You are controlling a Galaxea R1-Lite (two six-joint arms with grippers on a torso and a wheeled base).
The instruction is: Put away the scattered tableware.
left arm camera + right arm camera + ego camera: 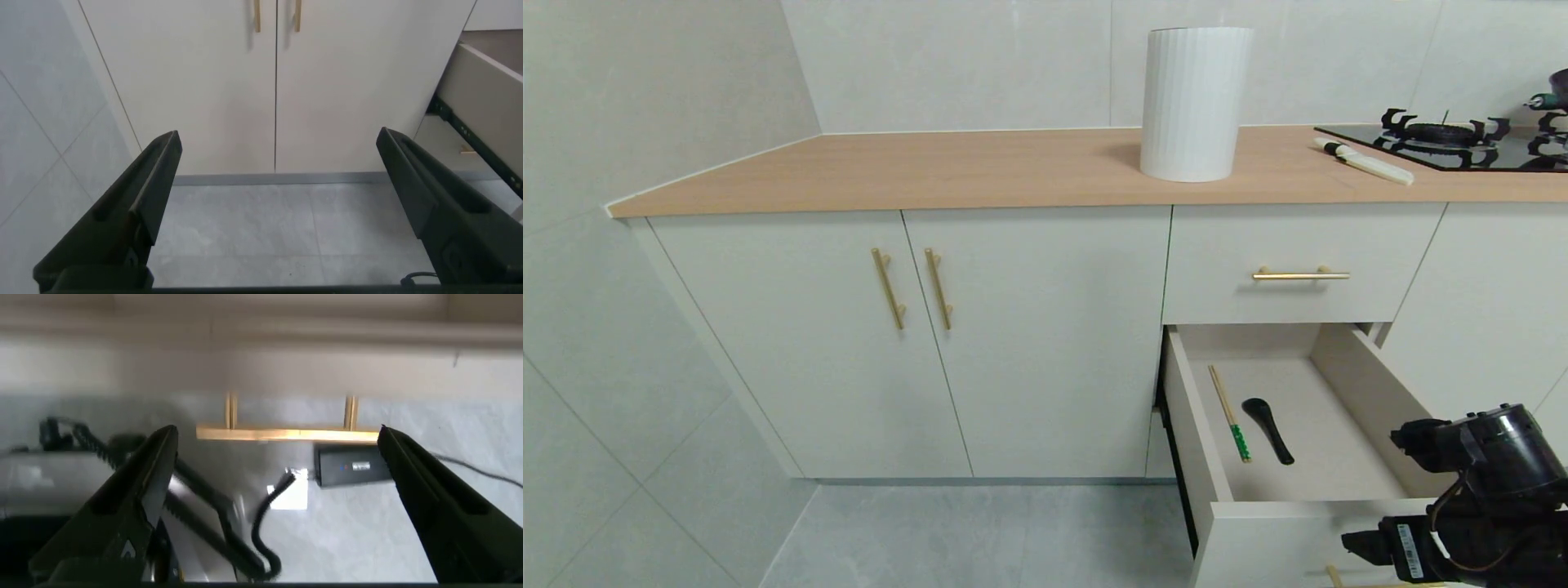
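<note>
The lower drawer [1197, 425] stands pulled out. Inside it lie a pair of chopsticks with green ends [1229, 412] and a black spoon [1267, 429], side by side. A white knife [1364, 161] rests on the wooden counter [931, 167] beside the stove. My right arm [1478, 498] hangs low in front of the drawer's front panel. My right gripper [276, 433] is open, and the drawer's gold handle [290, 434] runs across just beyond its fingertips. My left gripper [278, 139] is open and holds nothing, low before the double cabinet doors [274, 73].
A tall white ribbed canister [1194, 102] stands on the counter. A black gas stove [1445, 143] sits at the far right. A shut drawer with a gold handle [1300, 275] is right above the open one. Grey tiled floor [931, 539] lies below the cabinets.
</note>
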